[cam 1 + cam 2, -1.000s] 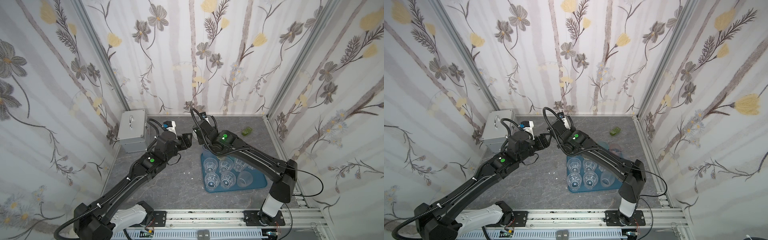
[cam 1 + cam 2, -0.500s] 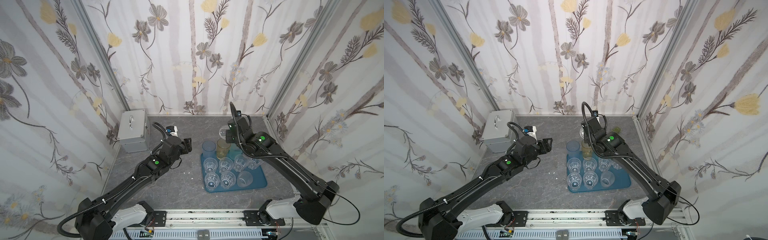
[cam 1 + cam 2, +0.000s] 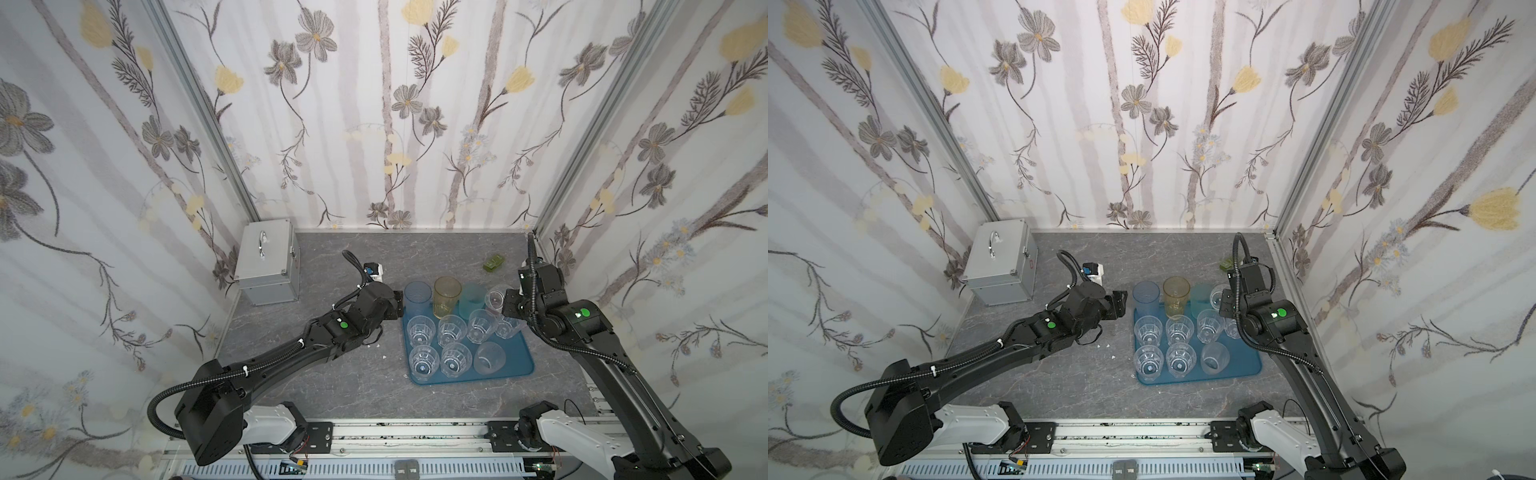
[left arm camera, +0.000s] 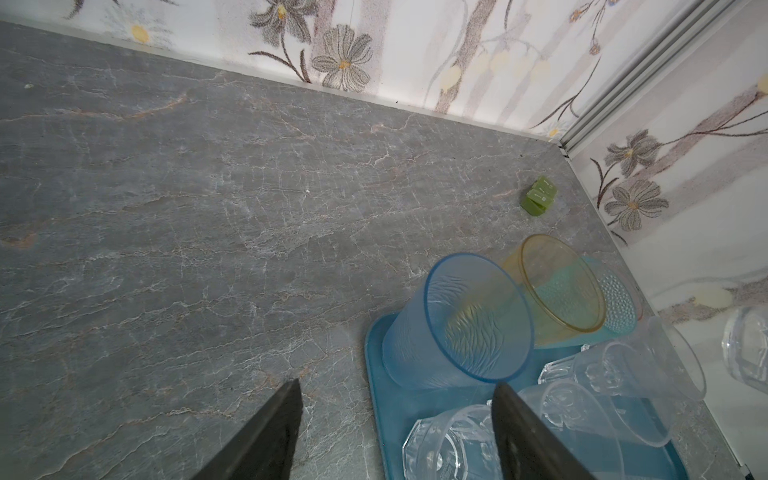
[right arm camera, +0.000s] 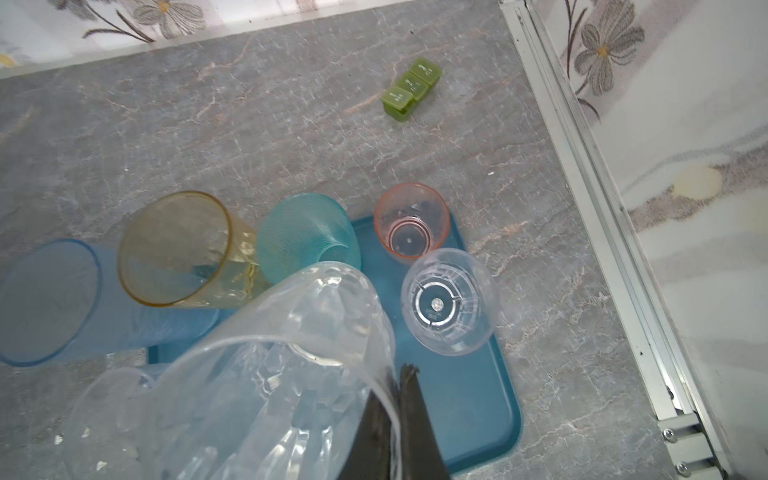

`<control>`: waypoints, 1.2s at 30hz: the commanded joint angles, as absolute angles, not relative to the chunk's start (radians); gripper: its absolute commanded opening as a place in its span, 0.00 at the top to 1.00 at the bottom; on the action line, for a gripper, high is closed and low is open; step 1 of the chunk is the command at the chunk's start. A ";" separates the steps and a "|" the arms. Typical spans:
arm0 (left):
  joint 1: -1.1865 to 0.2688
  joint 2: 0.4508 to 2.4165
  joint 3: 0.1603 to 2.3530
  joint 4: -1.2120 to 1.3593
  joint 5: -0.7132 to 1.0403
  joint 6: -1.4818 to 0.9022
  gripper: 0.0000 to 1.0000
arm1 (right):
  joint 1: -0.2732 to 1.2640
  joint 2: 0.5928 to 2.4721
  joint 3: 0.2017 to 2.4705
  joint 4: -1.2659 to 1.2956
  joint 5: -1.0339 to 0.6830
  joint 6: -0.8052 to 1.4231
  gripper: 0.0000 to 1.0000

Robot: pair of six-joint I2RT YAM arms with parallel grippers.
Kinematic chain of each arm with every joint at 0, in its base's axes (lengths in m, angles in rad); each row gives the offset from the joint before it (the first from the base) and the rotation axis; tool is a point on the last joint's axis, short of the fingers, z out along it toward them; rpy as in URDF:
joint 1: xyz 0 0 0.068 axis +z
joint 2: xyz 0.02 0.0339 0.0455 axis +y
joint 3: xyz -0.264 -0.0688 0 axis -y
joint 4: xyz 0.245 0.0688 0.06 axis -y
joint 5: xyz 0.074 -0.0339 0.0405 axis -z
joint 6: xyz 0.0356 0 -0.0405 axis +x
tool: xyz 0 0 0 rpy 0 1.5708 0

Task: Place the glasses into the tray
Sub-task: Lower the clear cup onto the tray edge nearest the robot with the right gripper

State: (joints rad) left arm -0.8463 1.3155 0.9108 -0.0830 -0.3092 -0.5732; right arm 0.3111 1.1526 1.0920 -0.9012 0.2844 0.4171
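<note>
While right jaws clamp a clear glass by its rim, left jaws stand apart near the blue tumbler.

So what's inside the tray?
Blue, yellow, teal and pink tumblers at the back, two rows of clear ones in front. The right gripper and its held glass cover part of the tray's right side.

Three walls enclose cell: white paper, grey vertical stripes, grey and pale-yellow flowers on thin dark stems. Aluminium posts run up both back corners. Counter grey, marble-veined, matte. Silver metal case, handle on top, stands in back left corner near wall. Aluminium rail along front edge. Light even, soft; shadows faint.
</note>
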 commanded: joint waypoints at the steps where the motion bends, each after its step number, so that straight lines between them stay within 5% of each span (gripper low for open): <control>1: -0.856 1.333 0.923 -0.037 -0.331 -0.560 0.25 | 0.274 1.119 1.054 -0.921 0.237 0.403 1.00; 21: -0.862 1.377 0.848 0.024 -0.338 -0.516 0.23 | 0.059 0.999 0.849 -1.039 0.032 0.509 1.00; 36: -0.850 1.395 0.825 0.072 -0.344 -0.443 0.21 | 0.012 1.021 0.832 -1.044 0.157 0.561 1.00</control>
State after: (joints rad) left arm -0.8543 1.3998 0.8326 0.0296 -0.3256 -0.4515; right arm 0.0257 1.0145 0.8341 -1.0718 0.1165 0.5419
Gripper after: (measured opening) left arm 0.791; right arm 0.052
